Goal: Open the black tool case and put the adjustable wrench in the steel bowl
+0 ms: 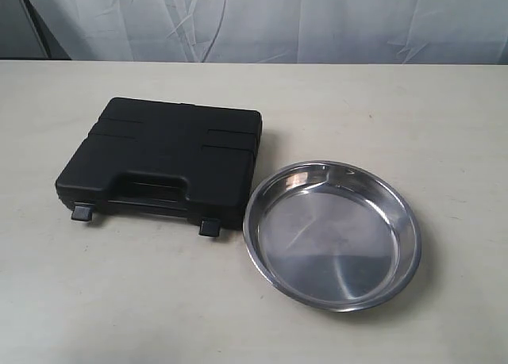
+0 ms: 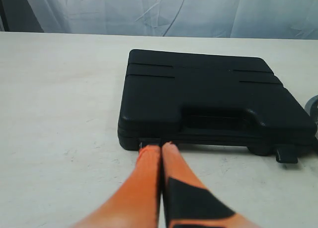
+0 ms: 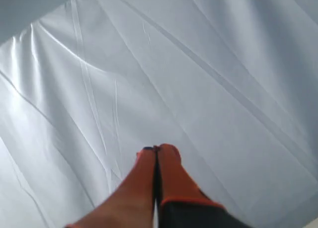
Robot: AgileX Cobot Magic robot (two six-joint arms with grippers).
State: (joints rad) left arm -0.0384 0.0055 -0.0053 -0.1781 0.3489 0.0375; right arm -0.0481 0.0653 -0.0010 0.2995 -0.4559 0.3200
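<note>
Closed black tool case (image 1: 163, 162), left of centre on the worktop (image 1: 119, 308), presumably conceals the unseen adjustable wrench; the steel bowl (image 1: 333, 233) lies empty just beside it, lower right; left gripper (image 2: 161, 147), pinched shut, points at a latch (image 2: 149, 141); right gripper (image 3: 157, 149), likewise shut, holds nothing.

The tool case (image 1: 167, 154) looks like dull black plastic. The steel bowl (image 1: 333, 245) is shiny metal, smooth like a mirror. The white cloth (image 1: 278, 19) has wrinkles.

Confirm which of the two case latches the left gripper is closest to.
The latch on the end away from the steel bowl; the shut left gripper is still well away from it. The other latch sits bowl-side.
</note>
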